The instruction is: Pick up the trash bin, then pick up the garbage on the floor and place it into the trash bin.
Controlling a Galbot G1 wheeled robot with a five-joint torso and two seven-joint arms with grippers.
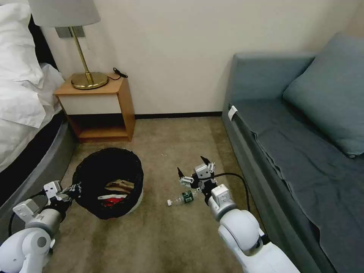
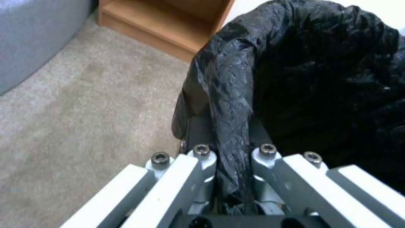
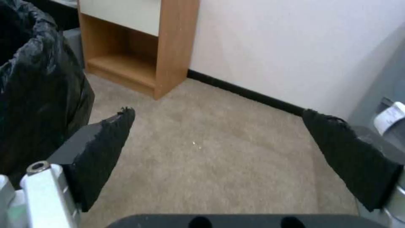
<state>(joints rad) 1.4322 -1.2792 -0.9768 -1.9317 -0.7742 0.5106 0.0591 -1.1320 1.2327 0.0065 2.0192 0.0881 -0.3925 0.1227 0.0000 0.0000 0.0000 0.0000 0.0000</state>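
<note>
**Bin held at its rim, bottle on the carpet**

Left gripper [image 1: 76, 188] was pinched on the near-left rim of the trash bin [image 1: 108, 182]; in the left wrist view its fingers [image 2: 202, 164] were pressed together on a fold of the black bag [image 2: 230, 104] that lines the bin. The bin was tilted, its mouth turned toward the robot, over the beige carpet [image 1: 159, 235] near the bed [image 1: 22, 110] and in front of the wooden nightstand [image 1: 98, 110]. Whether its base touched the carpet could not be told. Inside it lay a crumpled brown paper bag [image 1: 120, 185] and, just below that, a red-and-white packet [image 1: 113, 198].

To the right of the bin, about midway between it and the grey sofa [image 1: 295, 151], a small clear bottle [image 1: 181, 198] with a green label lay on its side on the carpet, its cap pointing toward the bin. The right gripper [image 1: 194, 167] hung just beyond and above the bottle with its jaws spread wide; the right wrist view showed both black fingertips [image 3: 107, 139] well apart with bare carpet between them and nothing held. The bin's black bag showed at that view's edge, beside one fingertip.

A brass lamp [image 1: 85, 57] stood on the nightstand top, against the wall.
</note>
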